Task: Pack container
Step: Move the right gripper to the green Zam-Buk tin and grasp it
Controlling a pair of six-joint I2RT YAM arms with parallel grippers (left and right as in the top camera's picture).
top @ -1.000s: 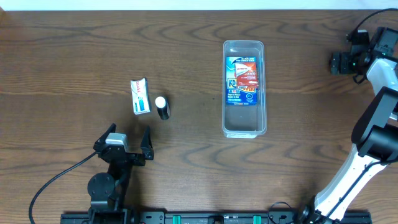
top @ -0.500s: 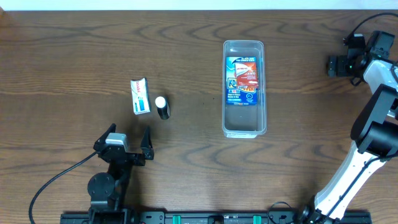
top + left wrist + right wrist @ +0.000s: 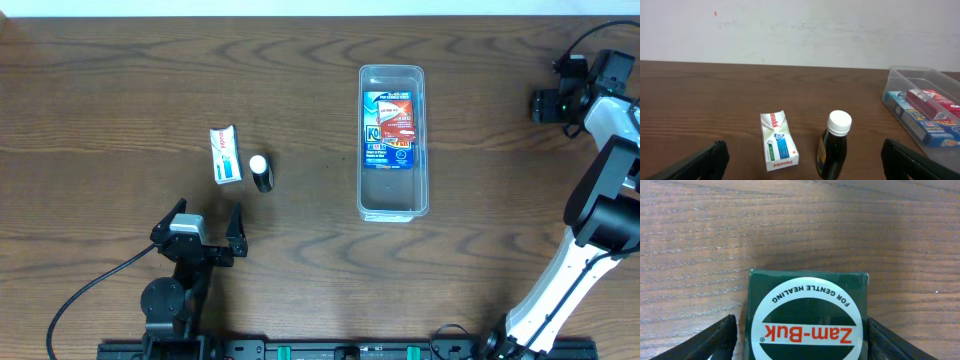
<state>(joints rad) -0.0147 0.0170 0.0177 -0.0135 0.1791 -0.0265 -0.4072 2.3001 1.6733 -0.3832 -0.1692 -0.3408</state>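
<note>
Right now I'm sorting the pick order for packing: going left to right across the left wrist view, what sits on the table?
White Panadol box → dark bottle with a white cap → clear container at the far right.

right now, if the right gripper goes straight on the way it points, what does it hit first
The green Zam-Buk box, lying on the table between its fingers; it looks close, though depth is unclear.
</note>
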